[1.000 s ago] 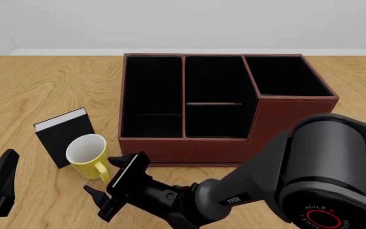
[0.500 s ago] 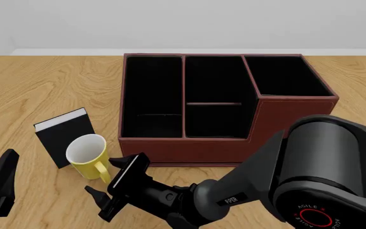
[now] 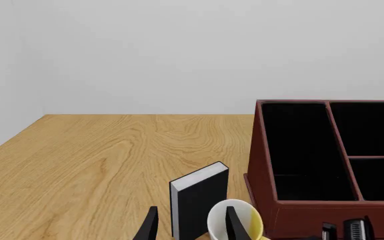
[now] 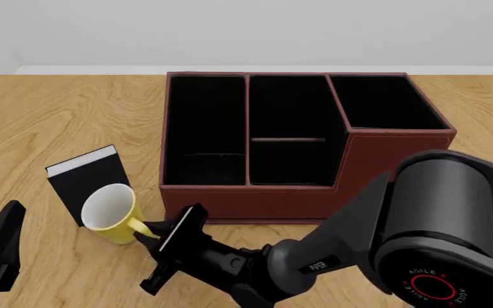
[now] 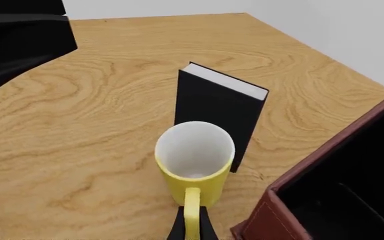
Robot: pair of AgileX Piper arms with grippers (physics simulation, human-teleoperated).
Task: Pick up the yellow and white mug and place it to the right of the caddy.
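Pinching the yellow loop handle, the right gripper point(image 4: 154, 235) has its fingers pressed against either side of the handle of the yellow and white mug point(image 4: 110, 213); in the right wrist view the two dark fingertips point(image 5: 176, 229) sit tight on the handle at the bottom edge of the picture. The mug point(image 5: 193, 164) is just beside the near left corner of the caddy point(image 4: 298, 144), with its white inside showing. In the front view it leans, its mouth tipped toward the left, and whether its base touches the wooden table point(image 4: 49, 122) I cannot tell. A small black book point(image 4: 88, 181) with white page edges stands upright just behind the mug, on the side away from the caddy's front wall, close enough that the two look nearly touching.

The caddy point(image 3: 325, 165) is a reddish-brown box with black-lined compartments: a long one on its left, a middle one split by a cross divider, and a taller section at its right end.

The left gripper point(image 3: 188, 224) hangs low, well to the left of the caddy's near left corner, its two fingers spread apart with nothing between them. From its wrist camera the book point(image 3: 199, 202) and the mug point(image 3: 237, 222) appear beyond the fingers.
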